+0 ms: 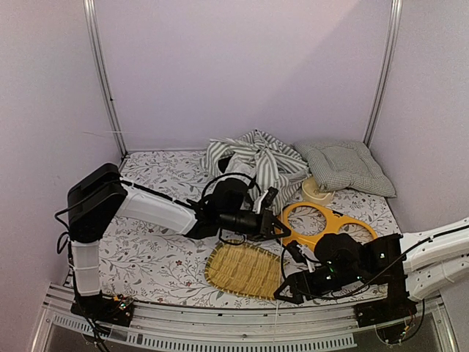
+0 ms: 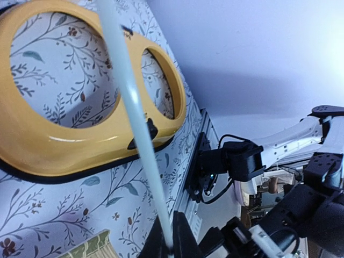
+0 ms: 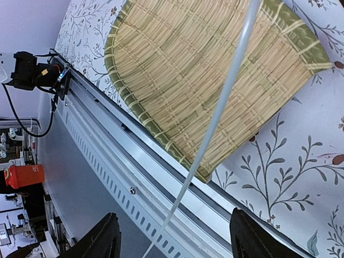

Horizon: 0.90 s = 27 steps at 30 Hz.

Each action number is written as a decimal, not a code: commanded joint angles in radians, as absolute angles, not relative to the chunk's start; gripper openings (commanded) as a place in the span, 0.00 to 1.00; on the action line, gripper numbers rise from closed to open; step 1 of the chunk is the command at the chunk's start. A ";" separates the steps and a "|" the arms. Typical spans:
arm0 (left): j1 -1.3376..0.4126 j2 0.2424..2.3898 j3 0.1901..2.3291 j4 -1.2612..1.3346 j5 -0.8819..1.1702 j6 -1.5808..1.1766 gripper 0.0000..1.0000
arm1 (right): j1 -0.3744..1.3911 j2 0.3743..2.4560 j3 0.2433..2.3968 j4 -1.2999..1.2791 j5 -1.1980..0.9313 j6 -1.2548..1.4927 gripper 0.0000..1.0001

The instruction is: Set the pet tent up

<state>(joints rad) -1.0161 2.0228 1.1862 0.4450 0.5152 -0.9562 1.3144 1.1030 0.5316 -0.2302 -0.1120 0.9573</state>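
Handling a pole looks to be the step in hand. One thin white pole [image 3: 216,123] runs through both wrist views. The tent [image 1: 256,158] lies as a crumpled striped heap at the back of the surface [image 1: 154,257], just beside the cushion [image 1: 344,165], and is not yet raised.

The left tool [image 2: 171,242] appears pressed together on the pole, which rises from it in a long bend past the yellow frame [image 2: 80,145]. The right tool [image 3: 174,215] is spread wide. The pole passes between its fingers and touches neither, above the near corner of the tray [image 3: 177,70] and the rail.

My judgement is that the right tool should close only once the pole sits midway between its pads. It should close gently, since so thin a rod is likely to slip or roll. With both tools on the pole, the bend ought to be shared evenly; a sharp kink near either grip risks a snap or a spring-back.

The top view does not let me trace the pole to the fabric, so which end feeds the tent is unclear. The free end should be carried toward the heap over the frame and tray so it does not catch on them.
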 commanded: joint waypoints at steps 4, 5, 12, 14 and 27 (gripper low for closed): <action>-0.938 2.001 1.219 0.762 0.448 -1.062 0.00 | 1.308 1.132 0.516 -0.146 -0.172 0.945 0.85; -0.933 2.004 1.218 0.782 0.441 -1.075 0.00 | 1.308 1.131 0.515 -0.146 -0.176 0.948 0.82; -0.888 2.025 1.254 0.860 0.452 -1.120 0.00 | 1.309 1.071 0.482 -0.201 -0.190 0.974 0.63; -0.879 2.028 1.263 0.862 0.457 -1.122 0.00 | 1.309 1.044 0.477 -0.228 -0.190 0.977 0.60; -0.836 2.024 1.247 0.912 0.477 -1.145 0.00 | 1.309 1.000 0.469 -0.362 -0.205 0.948 0.59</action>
